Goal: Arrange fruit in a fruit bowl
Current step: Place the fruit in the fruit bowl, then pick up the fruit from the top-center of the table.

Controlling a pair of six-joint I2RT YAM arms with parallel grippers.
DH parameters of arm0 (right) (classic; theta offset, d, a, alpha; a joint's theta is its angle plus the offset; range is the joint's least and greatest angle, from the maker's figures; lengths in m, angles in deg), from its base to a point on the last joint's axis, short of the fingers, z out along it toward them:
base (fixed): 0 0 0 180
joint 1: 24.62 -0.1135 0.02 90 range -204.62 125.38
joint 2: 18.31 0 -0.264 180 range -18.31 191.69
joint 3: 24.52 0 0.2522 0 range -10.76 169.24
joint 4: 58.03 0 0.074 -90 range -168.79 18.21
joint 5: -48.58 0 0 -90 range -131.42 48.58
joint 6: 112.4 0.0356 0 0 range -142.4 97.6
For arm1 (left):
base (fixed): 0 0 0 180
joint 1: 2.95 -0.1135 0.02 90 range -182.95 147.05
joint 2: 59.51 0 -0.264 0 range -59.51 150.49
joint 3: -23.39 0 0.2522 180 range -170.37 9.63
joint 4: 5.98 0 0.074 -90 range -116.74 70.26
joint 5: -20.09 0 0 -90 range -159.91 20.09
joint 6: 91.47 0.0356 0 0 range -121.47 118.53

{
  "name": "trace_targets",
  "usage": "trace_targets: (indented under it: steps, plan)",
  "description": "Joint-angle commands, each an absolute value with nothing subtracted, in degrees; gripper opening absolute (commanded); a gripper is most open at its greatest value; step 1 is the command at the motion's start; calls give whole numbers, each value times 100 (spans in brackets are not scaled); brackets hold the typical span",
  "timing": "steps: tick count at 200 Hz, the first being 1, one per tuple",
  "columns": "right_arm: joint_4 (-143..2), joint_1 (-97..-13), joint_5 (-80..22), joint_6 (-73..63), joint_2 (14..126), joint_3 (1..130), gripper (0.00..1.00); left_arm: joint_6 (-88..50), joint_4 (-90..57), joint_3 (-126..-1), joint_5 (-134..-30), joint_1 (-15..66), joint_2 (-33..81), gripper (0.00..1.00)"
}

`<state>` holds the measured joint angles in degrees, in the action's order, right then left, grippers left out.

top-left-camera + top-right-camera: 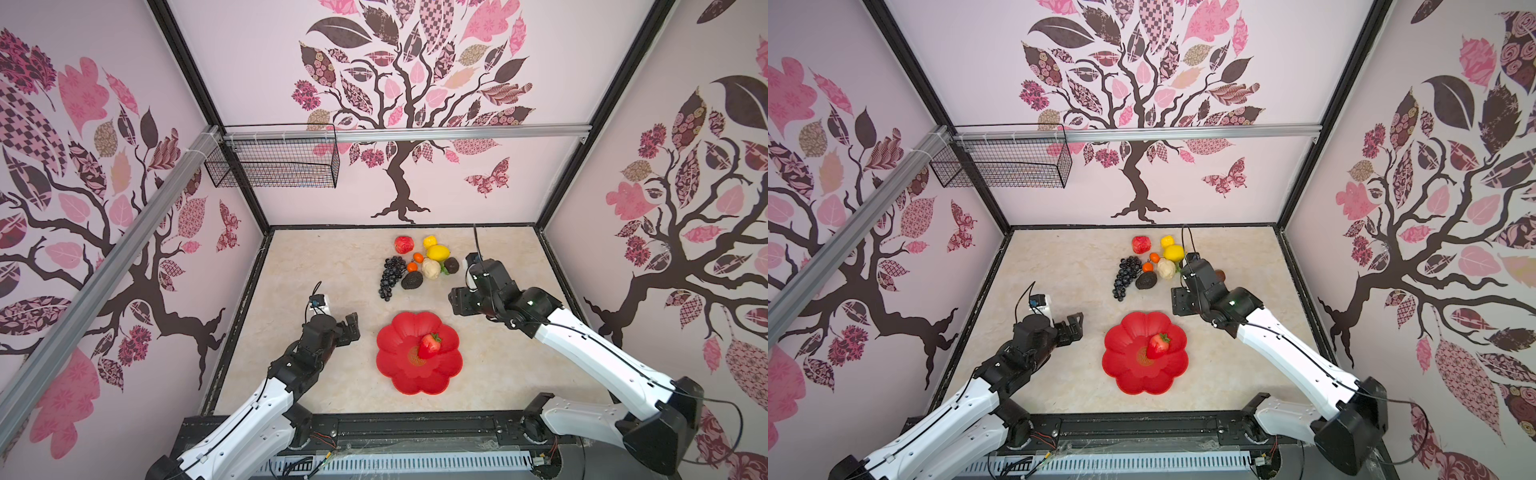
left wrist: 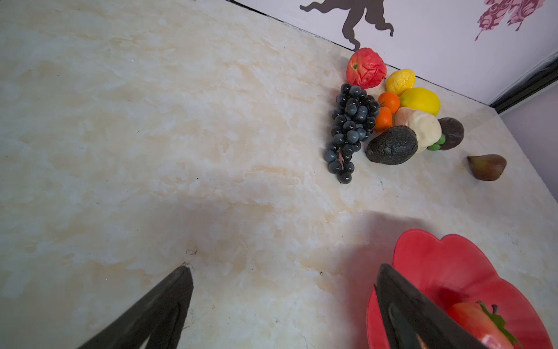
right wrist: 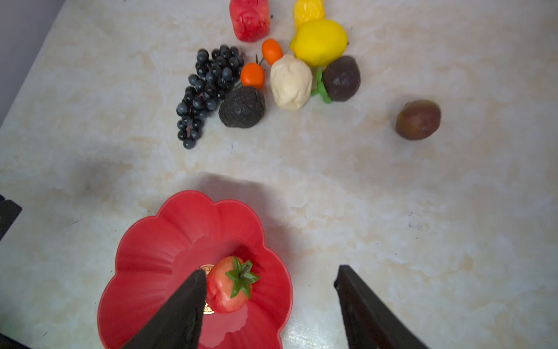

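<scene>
Status: strawberry [image 1: 429,345] lies on its side in the middle of the fruit bowl [image 1: 395,374]. That's the low spot, so it shouldn't roll, and the petal lobes stay free for the rest.

Right claw [image 3: 270,270] is spread and empty, hanging by the bowl's edge on the pile side, my guess lined up for the next pick. Left claw [image 2: 282,272] is spread wide and empty, parked beside the bowl, out of the pile-to-bowl lane.

The rest sits on the bench [image 1: 316,266] near the back wall, tightly packed: grapes [image 1: 390,276], apple [image 1: 404,244], lemon [image 1: 438,252], cream pear [image 1: 431,269], avocado [image 1: 411,279]. Brown pear [image 3: 418,120] lies apart, likely the easiest grab.

Gold emblem [image 1: 414,358] is half under the strawberry, lettering unreadable.
</scene>
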<state>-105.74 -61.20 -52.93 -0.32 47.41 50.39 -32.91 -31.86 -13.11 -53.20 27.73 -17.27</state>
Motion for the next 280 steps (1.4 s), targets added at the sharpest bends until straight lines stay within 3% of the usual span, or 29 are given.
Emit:
trace_targets:
  steps: [1, 57, 114, 162, 226, 280]
  plan:
    - [-9580, -6124, -5961, -49, 4451, 4649, 83, -3225, -3169, -1131, -5305, 2772, -1922, 98]
    - [-8847, -5110, -5130, 168, 5501, 4761, 89, -3239, -3178, -1087, -5321, 2773, -2107, 98]
    - [-8470, -4919, -4937, 216, 6994, 5366, 96, -3226, -3241, -1115, -5334, 2771, -2148, 98]
    - [-9046, -4916, -4438, -786, 8268, 6541, 99, -3236, -3263, -1145, -5347, 2772, -2123, 98]
    - [-9716, -4916, -4254, -1130, 9640, 7935, 95, -3258, -3257, -1101, -5277, 2772, -2194, 98]
    - [-10008, -4914, -4247, -1302, 10403, 8662, 85, -3266, -3178, -1109, -5288, 2771, -2004, 98]
